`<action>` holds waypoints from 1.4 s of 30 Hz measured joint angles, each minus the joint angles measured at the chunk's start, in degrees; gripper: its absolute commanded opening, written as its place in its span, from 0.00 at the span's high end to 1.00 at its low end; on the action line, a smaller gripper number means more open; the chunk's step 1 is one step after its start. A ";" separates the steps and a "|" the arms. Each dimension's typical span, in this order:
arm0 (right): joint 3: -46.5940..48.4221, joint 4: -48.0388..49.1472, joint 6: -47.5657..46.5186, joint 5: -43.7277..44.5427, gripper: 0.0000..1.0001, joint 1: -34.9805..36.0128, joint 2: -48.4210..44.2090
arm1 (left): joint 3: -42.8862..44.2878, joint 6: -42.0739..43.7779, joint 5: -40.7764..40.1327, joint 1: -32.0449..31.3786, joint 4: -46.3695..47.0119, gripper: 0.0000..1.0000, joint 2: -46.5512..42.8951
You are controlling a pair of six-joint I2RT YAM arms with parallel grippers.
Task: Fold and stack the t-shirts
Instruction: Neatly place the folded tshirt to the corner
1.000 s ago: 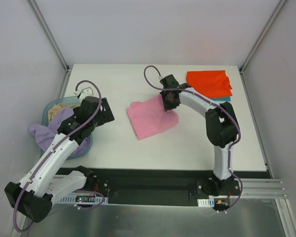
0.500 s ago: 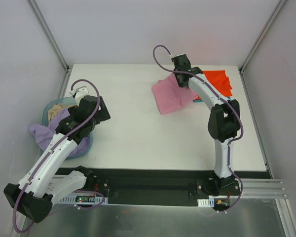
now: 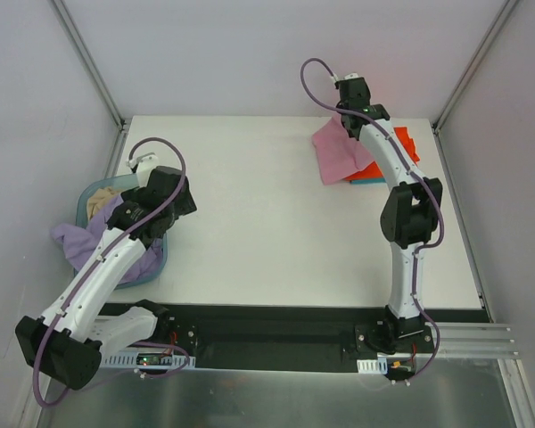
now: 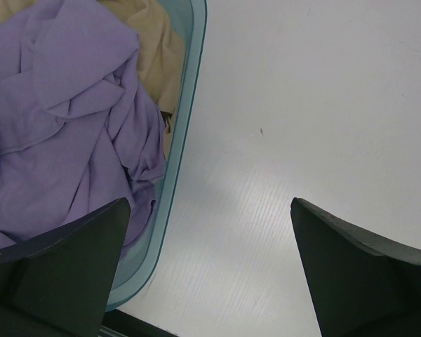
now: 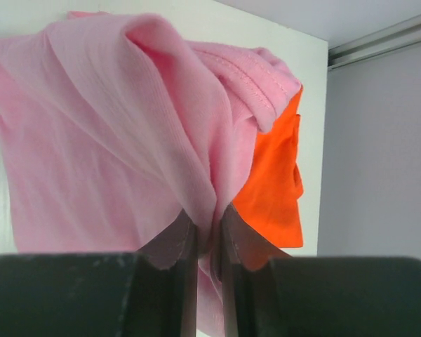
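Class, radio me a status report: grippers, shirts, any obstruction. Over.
Right gripper shut on pink t-shirt, hanging over orange-red t-shirt. Left gripper open by basket, lavender t-shirt heaped there. No obstruction seen.

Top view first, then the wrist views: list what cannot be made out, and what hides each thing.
Top view: only an edge of the teal shirt shows beneath the orange shirt and pink shirt.
Right wrist view: the pink shirt hides the orange shirt's left part.
Top view: the left arm covers much of the basket; the left wrist view's frame cuts it off.
Both: the tan cloth lies partly under the lavender shirt; its kind unclear.
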 measured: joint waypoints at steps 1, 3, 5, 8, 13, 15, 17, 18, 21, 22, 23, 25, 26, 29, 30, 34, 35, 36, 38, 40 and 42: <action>0.24 -0.02 -0.13 0.33 0.99 -0.11 0.00 | 0.17 0.02 -0.07 0.15 0.00 0.01 0.50; 0.76 0.00 -0.61 1.01 0.99 -0.39 0.00 | 0.70 0.09 -0.02 0.76 0.00 0.01 1.68; 1.09 0.00 -0.94 1.70 0.99 -0.52 -0.02 | 1.20 0.24 -0.02 1.16 0.00 0.01 2.82; 1.38 0.00 -1.38 2.91 0.99 -0.70 -0.02 | 1.60 0.50 0.04 1.25 0.02 0.01 3.91; 1.77 -0.55 -1.44 4.26 0.99 -0.74 -0.55 | 1.64 0.81 0.37 1.51 0.00 0.01 4.50; 2.03 -1.33 -1.25 4.28 0.99 -0.74 -1.27 | 1.64 0.92 0.39 1.51 0.00 0.01 4.50; 2.38 -1.90 -1.05 4.28 0.99 -0.74 -2.23 | 1.64 0.92 0.37 1.51 0.00 0.01 4.50; 2.71 -2.08 -1.03 4.28 0.99 -0.74 -2.75 | 1.64 0.92 0.37 1.51 0.02 0.01 4.50; 3.56 -2.16 -0.96 4.24 0.99 -0.76 -4.66 | 1.64 0.90 0.37 1.51 0.00 0.01 4.50; 3.63 -2.12 -0.90 4.17 0.99 -0.81 -5.35 | 1.64 0.90 0.35 1.51 0.02 0.01 4.50; 3.65 -2.16 -0.83 4.04 0.98 -0.87 -6.14 | 1.64 0.90 0.35 1.51 0.00 0.01 4.50; 3.98 -2.19 -0.55 3.78 0.98 -1.07 -7.17 | 1.64 0.90 0.35 1.51 0.00 0.01 4.50; 4.22 -2.19 -0.39 3.63 0.98 -1.18 -7.43 | 1.64 0.90 0.35 1.51 0.00 0.01 4.50; 4.59 -2.16 0.35 2.67 0.98 -1.68 -7.85 | 1.64 0.90 0.35 1.51 0.00 0.01 4.48; 4.59 -2.21 0.63 2.23 0.98 -1.88 -7.85 | 1.64 0.90 0.35 1.51 0.00 0.01 4.48; 4.59 -3.34 2.03 0.39 0.98 -2.58 -7.85 | 1.64 0.90 0.37 1.51 0.00 0.01 4.46; 4.59 -3.56 2.43 -0.07 0.99 -2.75 -7.85 | 1.64 0.90 0.37 1.51 0.00 0.01 4.46; 4.59 -3.85 2.86 -0.57 0.99 -2.99 -7.85 | 1.64 0.90 0.37 1.51 0.00 0.01 4.46; 4.59 -4.42 3.76 -1.64 0.98 -3.52 -7.78 | 1.64 0.90 0.37 1.51 0.00 0.01 4.46; 4.59 -4.55 4.31 -1.73 0.98 -4.02 -7.56 | 1.64 0.90 0.37 1.51 0.00 0.01 4.48; 4.63 -4.55 4.70 -1.55 0.98 -4.50 -7.02 | 1.64 0.90 0.37 1.51 0.00 0.01 4.52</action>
